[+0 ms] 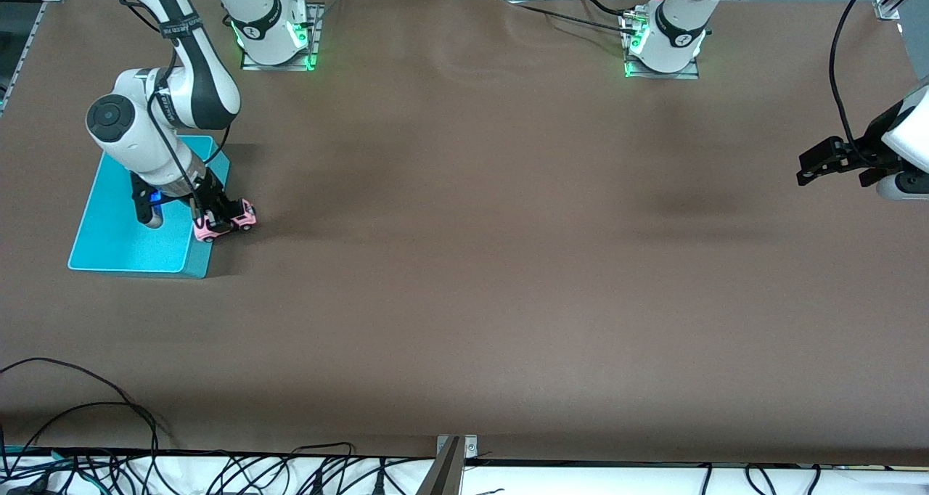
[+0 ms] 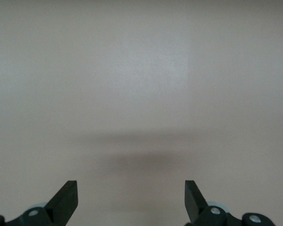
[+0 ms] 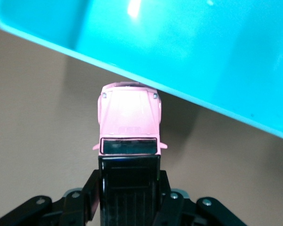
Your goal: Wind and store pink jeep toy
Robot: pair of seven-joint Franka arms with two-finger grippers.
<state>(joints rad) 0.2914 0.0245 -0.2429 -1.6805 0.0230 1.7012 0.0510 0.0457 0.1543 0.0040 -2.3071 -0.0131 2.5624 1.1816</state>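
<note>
The pink jeep toy [image 1: 226, 223] is a tiny light-pink car with a black roof. It is at the turquoise bin's [image 1: 116, 237] edge, at the right arm's end of the table. My right gripper [image 1: 218, 215] is shut on the jeep's sides. In the right wrist view the jeep [image 3: 129, 117] points its hood at the bin's rim [image 3: 188, 94], with the fingers [image 3: 92, 195] against its black roof section. My left gripper [image 1: 835, 165] is open and empty over bare table at the left arm's end; its fingertips [image 2: 66, 200] show wide apart in the left wrist view.
Brown table cover [image 1: 479, 263] spreads across the whole middle. Loose black cables [image 1: 87, 422] lie along the edge nearest the front camera. The two arm bases [image 1: 276, 23] stand at the table's top edge.
</note>
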